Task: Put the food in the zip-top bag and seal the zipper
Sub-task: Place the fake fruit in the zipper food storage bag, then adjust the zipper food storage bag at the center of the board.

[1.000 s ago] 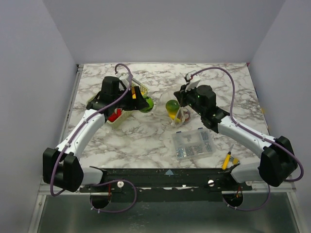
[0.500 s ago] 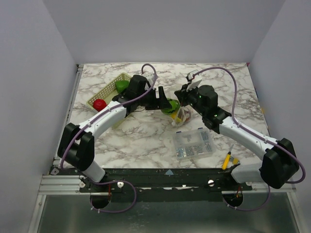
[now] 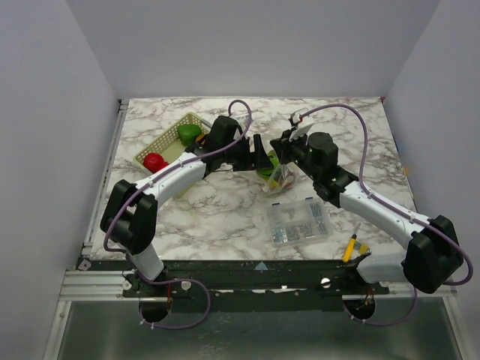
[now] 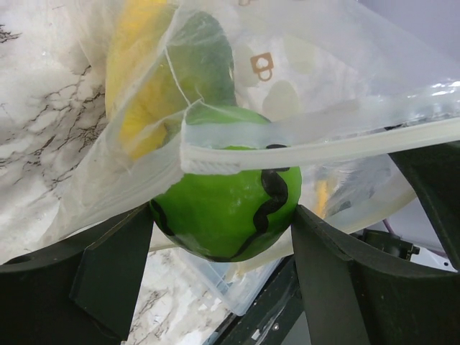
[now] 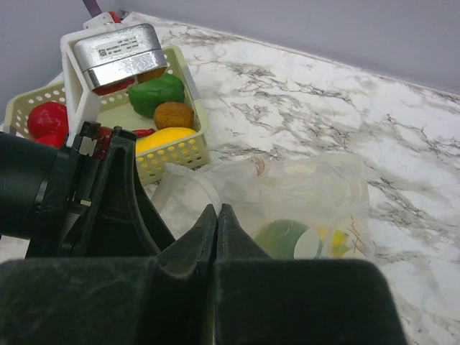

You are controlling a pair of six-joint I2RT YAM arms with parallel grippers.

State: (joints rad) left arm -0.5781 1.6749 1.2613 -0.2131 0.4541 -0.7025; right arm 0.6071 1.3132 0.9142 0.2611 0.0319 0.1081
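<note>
The left tool (image 4: 221,214) stands wide and clamps a round green fruit (image 4: 215,237), one finger on each side. The fruit is glossy, bright green, with black wavy lines running down it. It sits right at the mouth of the bag (image 4: 302,65), part way under the zipper (image 4: 323,147), which crosses its top as a narrow whitish ribbed strip.

The bag is a thin clear film with pale round dots. It is crumpled and stands up from the worktop (image 3: 225,210) near the middle, a little toward the far edge. Through the film show a yellow piece (image 4: 136,65) and a darker green piece (image 5: 277,237), already inside.

The right tool (image 5: 217,212) has its fingers pressed together with no gap. The bag's mouth edge meets their tips and seems pinched there, held up off the worktop.

A pale lattice basket (image 5: 180,154) lies toward the far-left corner, well apart from the bag. In it are a red piece (image 5: 47,118), a green pepper (image 5: 158,93), a brown piece (image 5: 174,113) and a yellow one (image 5: 169,138).

A clear box (image 3: 298,221) of small metal parts lies toward the near edge, right of the middle.
</note>
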